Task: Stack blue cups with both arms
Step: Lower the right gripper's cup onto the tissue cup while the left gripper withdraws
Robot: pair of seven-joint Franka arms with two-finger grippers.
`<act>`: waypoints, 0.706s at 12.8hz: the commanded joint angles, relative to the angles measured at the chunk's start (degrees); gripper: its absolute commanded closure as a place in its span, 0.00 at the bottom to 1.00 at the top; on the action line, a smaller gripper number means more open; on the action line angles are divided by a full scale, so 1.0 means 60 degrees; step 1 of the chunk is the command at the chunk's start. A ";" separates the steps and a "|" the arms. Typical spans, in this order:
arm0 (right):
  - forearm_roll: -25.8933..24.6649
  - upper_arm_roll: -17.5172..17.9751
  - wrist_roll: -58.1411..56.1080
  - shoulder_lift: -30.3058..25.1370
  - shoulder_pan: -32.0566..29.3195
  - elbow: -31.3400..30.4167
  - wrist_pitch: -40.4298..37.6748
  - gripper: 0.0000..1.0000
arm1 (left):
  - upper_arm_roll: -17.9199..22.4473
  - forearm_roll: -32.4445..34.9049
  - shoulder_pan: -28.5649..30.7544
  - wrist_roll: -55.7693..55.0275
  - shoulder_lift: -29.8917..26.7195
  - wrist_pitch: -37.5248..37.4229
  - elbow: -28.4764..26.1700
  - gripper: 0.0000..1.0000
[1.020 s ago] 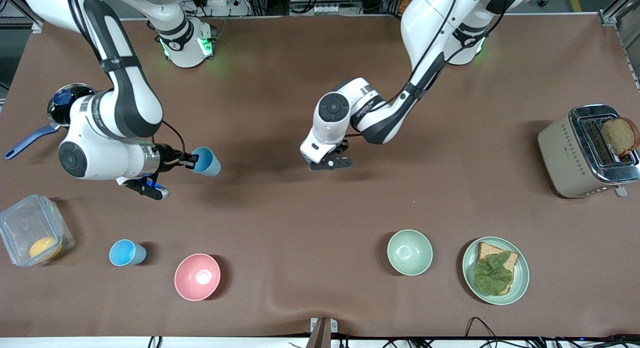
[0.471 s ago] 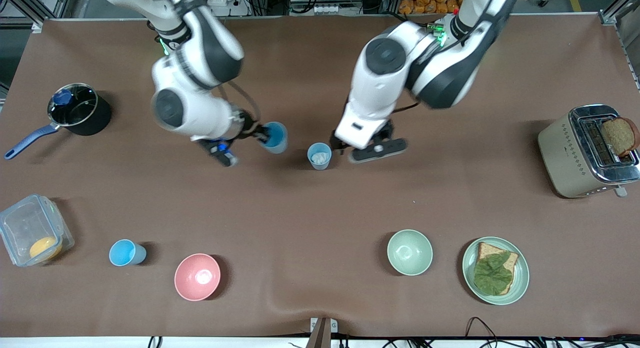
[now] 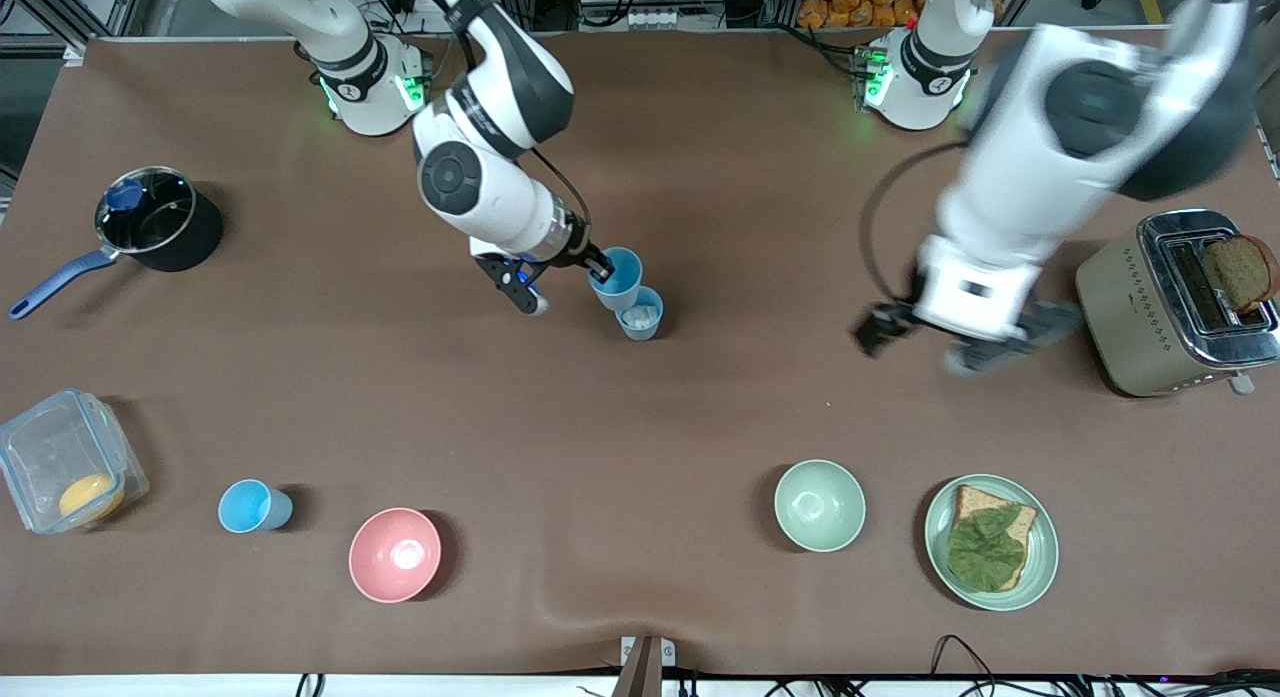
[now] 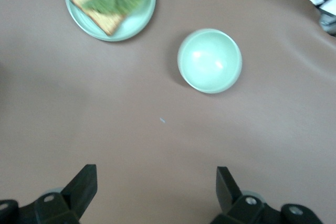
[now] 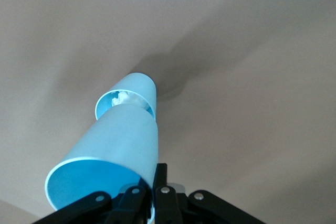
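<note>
Since half a second ago my right gripper (image 3: 603, 268) has carried its blue cup (image 3: 616, 277) across to just above the standing cup (image 3: 640, 313) mid-counter, jaws clenched on the rim. My left gripper (image 3: 955, 342) has swung away toward the toaster (image 3: 1170, 307), jaws spread wide and released. I log a third cup (image 3: 252, 506) near the pink bowl (image 3: 394, 554).

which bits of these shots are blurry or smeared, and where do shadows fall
Front view: the left arm and left gripper are motion-smeared near the toaster; the right arm and held blue cup look crisp. Right wrist view: a soft dark shadow lies on the table next to the standing blue cup. Left wrist view: slightly soft, the green bowl edges blur.
</note>
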 commanded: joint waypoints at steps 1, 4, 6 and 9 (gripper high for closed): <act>0.0228 -0.0140 0.0316 0.0355 0.0314 0.0293 0.0170 1.00 | -0.0114 0.0152 0.0702 0.1554 -0.0589 -0.0172 -0.0275 0.00; 0.0228 -0.0140 0.0506 0.0575 0.0475 0.0352 0.0506 1.00 | -0.0115 0.0152 0.1087 0.2085 -0.1072 -0.0655 -0.0261 0.00; 0.0228 -0.0140 0.0536 0.0795 0.0534 0.0498 0.0536 1.00 | -0.0085 0.0137 0.1189 0.2611 -0.1263 -0.0656 -0.0217 0.00; 0.0228 -0.0140 0.0521 0.0825 0.0404 0.0542 0.0434 0.20 | 0.0338 0.0036 0.1131 0.3783 -0.1541 -0.0656 -0.0216 0.00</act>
